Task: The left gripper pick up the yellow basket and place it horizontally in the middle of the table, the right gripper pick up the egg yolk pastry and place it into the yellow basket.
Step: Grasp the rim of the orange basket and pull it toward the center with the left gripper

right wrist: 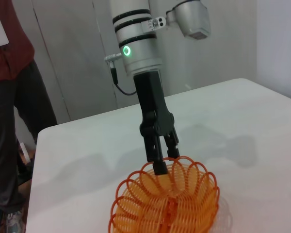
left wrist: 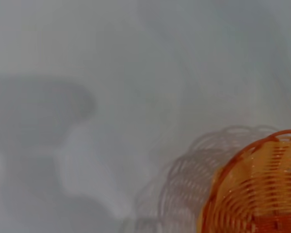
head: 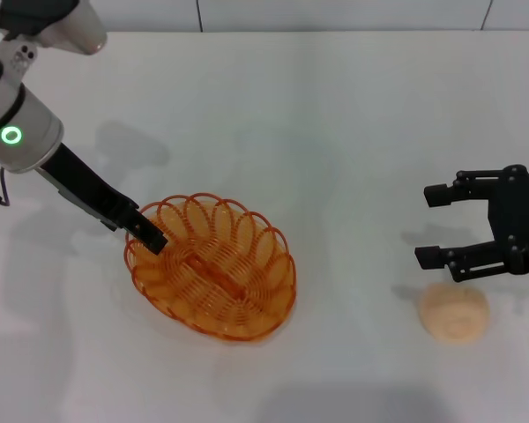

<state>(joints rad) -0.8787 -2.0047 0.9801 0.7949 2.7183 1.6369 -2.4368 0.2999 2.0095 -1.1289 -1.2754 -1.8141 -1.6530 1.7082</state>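
Note:
The yellow basket (head: 213, 266) sits left of the table's middle, its long axis running diagonally. It sits flat on the table. My left gripper (head: 150, 236) reaches down from the upper left and is open at the basket's left rim. The right wrist view shows its fingers (right wrist: 159, 164) open at the far rim of the basket (right wrist: 167, 206). The left wrist view shows only a part of the basket (left wrist: 259, 194) and its shadow. The egg yolk pastry (head: 454, 312) lies on the white table (head: 335, 132) at the right. My right gripper (head: 434, 226) is open and empty just behind the pastry.
A person in a dark red top (right wrist: 9, 97) stands beyond the table's far-left corner in the right wrist view. The table edge (right wrist: 34, 194) is well clear of the basket on that side.

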